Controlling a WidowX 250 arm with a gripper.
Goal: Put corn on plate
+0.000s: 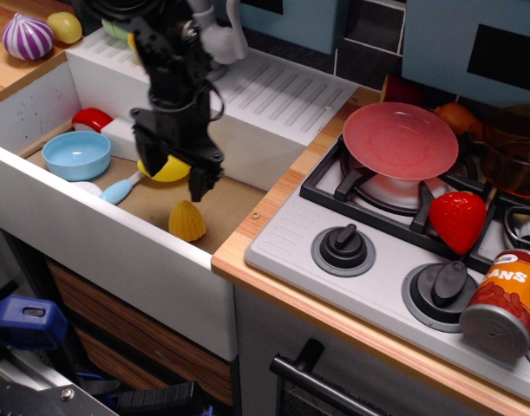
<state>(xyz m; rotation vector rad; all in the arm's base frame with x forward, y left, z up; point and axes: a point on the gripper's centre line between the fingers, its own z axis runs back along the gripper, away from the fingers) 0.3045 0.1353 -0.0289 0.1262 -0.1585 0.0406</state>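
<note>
The corn (187, 222), a small yellow bumpy dome, stands on the sink floor near the front wall. My black gripper (173, 179) hangs over the sink just above and slightly behind the corn, its fingers spread open and empty, apart from the corn. It covers part of the yellow lemon (173, 169). The pink-red plate (401, 141) rests tilted on the back-left stove burner, far right of the gripper.
In the sink: a light blue bowl (76, 155), a blue spoon (121, 187), a red-and-white item (104, 124). A red strawberry (458, 220) and an orange can (502, 303) sit on the stove. A purple onion (27, 37) is at the back left.
</note>
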